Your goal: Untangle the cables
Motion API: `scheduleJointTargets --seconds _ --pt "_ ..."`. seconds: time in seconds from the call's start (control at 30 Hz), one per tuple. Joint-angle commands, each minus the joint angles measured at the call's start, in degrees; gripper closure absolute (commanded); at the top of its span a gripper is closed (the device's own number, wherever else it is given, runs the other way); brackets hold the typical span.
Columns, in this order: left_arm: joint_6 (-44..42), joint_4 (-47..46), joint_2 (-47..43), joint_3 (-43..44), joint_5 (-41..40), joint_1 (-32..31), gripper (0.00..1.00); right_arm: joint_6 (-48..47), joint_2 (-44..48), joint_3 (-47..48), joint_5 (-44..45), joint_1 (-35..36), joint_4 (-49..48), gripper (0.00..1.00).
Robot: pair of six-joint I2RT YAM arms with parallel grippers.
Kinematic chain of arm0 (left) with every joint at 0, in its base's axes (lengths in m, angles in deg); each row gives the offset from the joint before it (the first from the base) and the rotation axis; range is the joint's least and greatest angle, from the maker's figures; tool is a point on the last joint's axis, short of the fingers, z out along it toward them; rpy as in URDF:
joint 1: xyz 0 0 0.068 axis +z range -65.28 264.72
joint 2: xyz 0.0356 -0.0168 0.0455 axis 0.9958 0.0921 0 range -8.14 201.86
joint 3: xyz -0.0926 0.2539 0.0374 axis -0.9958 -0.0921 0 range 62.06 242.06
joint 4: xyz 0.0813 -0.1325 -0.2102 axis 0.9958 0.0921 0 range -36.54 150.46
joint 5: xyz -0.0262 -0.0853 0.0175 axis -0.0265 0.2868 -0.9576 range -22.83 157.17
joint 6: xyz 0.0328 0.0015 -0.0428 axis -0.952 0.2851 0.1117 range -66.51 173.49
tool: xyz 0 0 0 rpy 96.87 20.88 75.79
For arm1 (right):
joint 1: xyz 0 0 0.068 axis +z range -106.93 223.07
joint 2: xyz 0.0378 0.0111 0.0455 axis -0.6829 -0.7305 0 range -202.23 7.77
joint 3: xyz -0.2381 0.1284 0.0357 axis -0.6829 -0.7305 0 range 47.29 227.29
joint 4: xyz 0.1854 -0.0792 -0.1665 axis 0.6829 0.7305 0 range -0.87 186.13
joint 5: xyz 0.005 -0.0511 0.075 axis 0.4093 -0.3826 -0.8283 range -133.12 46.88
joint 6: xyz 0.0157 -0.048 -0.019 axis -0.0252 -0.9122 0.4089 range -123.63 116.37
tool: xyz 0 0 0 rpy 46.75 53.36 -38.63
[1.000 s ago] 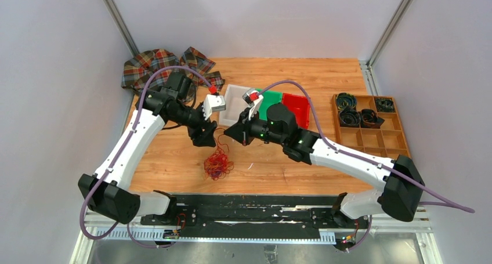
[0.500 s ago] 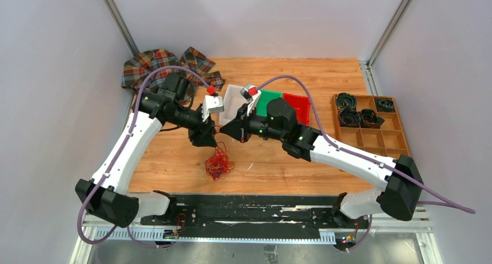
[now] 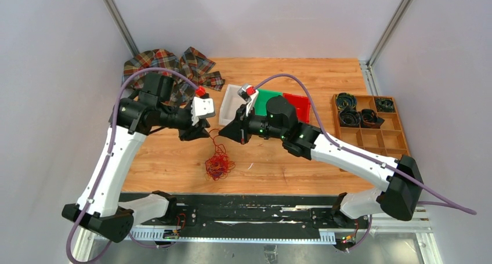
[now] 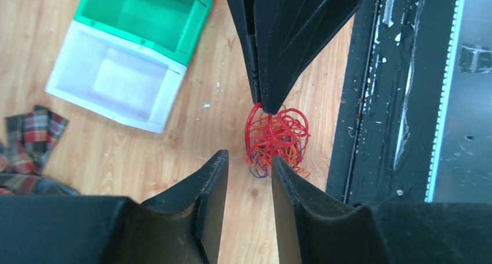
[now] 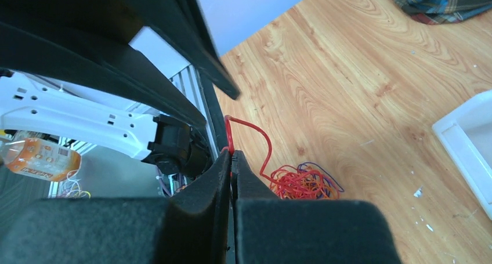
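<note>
The cables (image 3: 218, 165) lie as a loose red, orange and purple tangle on the wooden table, also seen in the left wrist view (image 4: 277, 137) and right wrist view (image 5: 303, 183). My right gripper (image 3: 223, 134) hangs above them, shut on a single red strand (image 5: 250, 129) that rises from the tangle to its tips (image 5: 231, 155). My left gripper (image 3: 201, 133) hovers just left of that strand. Its jaws (image 4: 249, 158) stand narrowly open with table and part of the tangle showing between them.
White (image 3: 231, 99), green (image 3: 268, 100) and red (image 3: 297, 108) bins sit in a row behind the grippers. A plaid cloth (image 3: 168, 64) lies at the back left. A wooden compartment tray (image 3: 380, 137) with black coils stands at the right. A black rail (image 3: 255, 209) runs along the near edge.
My left gripper has risen, and its jaws have narrowed. The right gripper has shifted slightly left, still pinching the red strand.
</note>
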Motion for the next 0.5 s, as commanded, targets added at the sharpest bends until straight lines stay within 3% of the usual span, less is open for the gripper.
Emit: scheduleJointTargets --seconds 0.0,0.23,0.47 --pt "-0.63 0.89 1.67 -1.73 1.27 -0.54 0.59 -0.29 -0.09 3.72 -3.34 -0.31 0.51 0.99" --pt "0.26 0.85 5.68 -1.21 1.90 -0.81 0.60 0.24 -0.91 4.34 -4.44 -0.38 0.19 0.99" --pt "1.50 0.79 7.76 1.02 0.42 -0.90 0.93 1.75 -2.19 4.12 -4.96 -0.94 -0.13 0.99"
